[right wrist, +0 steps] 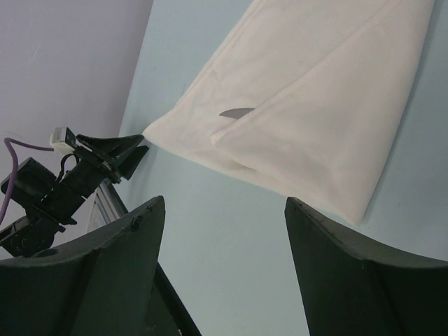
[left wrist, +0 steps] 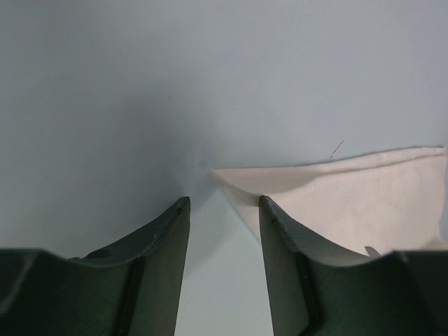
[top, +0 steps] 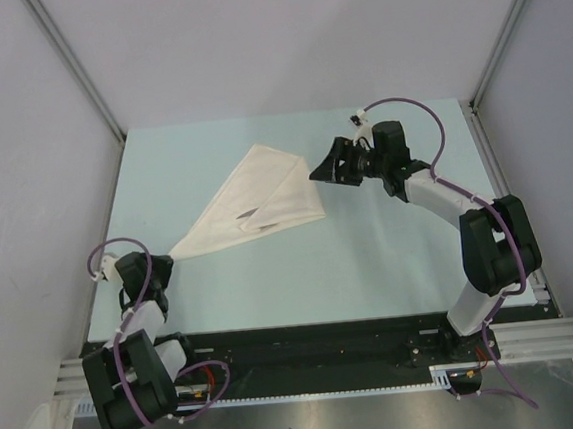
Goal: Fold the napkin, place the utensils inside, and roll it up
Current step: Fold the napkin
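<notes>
Napkin (top: 255, 202) folded into a long wedge, mid-frame in the top view, wide end toward the upper right, narrow point running down to the lower left. Flat on the table (top: 371, 257), with one flap doubled over along the lower edge. Knife (right wrist: 236, 112) tucked under that flap: only a grey sliver of blade showing at the flap's edge, upper centre of the right wrist view, handle hidden.

Left gripper (left wrist: 222, 203) at the narrow point, lower left of the top view. Jaws apart with a clear gap between, nothing clamped. Cloth corner just ahead of the tips, a little toward the right-hand finger in the left wrist view; touching or not, hard to tell. Right gripper (right wrist: 224, 201) by the wide end, upper right of the top view, jaws spread wide and empty, cloth lying beyond them.

Probably the step in hand: taking hold of the narrow point to start the roll. To do it well:
- Bring the corner squarely between both fingers before pinching, catching every layer rather than the top ply alone.
- Stay low to the table, so as not to tip the wedge and let the blade slide out.
- Turn the cloth over toward the upper right, snug and even.
- Pin the wide end with the other gripper should the cloth drag.

No bowl, tray or other container in view. Only pocket here: the napkin's own fold, knife inside.
</notes>
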Controlling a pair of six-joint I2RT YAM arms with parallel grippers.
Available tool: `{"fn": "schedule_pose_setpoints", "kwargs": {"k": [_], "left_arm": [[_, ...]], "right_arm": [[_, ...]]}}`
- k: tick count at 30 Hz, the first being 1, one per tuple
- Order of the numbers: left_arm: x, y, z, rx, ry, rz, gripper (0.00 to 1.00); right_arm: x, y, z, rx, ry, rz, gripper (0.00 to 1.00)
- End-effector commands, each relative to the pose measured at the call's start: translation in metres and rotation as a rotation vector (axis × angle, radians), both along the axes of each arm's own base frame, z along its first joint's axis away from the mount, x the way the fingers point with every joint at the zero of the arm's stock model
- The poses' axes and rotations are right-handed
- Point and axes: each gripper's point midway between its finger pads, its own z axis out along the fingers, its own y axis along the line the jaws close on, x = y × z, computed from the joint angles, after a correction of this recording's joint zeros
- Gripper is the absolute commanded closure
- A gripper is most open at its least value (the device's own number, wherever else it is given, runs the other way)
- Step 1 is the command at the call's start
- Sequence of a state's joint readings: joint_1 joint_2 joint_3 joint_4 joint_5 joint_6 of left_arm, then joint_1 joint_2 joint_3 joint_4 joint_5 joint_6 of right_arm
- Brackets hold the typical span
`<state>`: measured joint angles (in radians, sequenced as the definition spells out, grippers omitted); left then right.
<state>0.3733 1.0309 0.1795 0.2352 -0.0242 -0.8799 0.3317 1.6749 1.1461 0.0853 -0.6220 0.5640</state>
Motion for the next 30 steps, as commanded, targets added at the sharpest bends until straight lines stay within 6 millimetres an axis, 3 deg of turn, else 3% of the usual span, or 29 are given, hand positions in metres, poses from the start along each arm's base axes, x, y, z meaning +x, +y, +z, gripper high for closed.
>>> {"fn": "schedule_pose_setpoints", "kwargs": {"k": [1, 12, 18, 25, 30], "left_arm": [[0.007, 0.003, 0.005, 0.002, -0.039, -0.019, 0.53], [0.011, 0.005, -0.005, -0.051, -0.016, -0.021, 0.59], [0.011, 0.005, -0.010, -0.073, -0.006, -0.022, 0.69], [0.016, 0.002, -0.010, -0.080, -0.014, -0.062, 0.98], [0.023, 0.001, 0.001, -0.047, -0.059, -0.103, 1.00]], "right_arm": [[0.000, -0.002, 0.016, 0.006, -0.055, 0.001, 0.25], [0.000, -0.003, 0.017, 0.006, -0.059, 0.000, 0.25], [0.000, -0.003, 0.013, 0.005, -0.048, -0.001, 0.25], [-0.001, -0.005, 0.013, 0.000, -0.049, -0.003, 0.25], [-0.002, -0.008, 0.013, -0.004, -0.051, -0.004, 0.25]]}}
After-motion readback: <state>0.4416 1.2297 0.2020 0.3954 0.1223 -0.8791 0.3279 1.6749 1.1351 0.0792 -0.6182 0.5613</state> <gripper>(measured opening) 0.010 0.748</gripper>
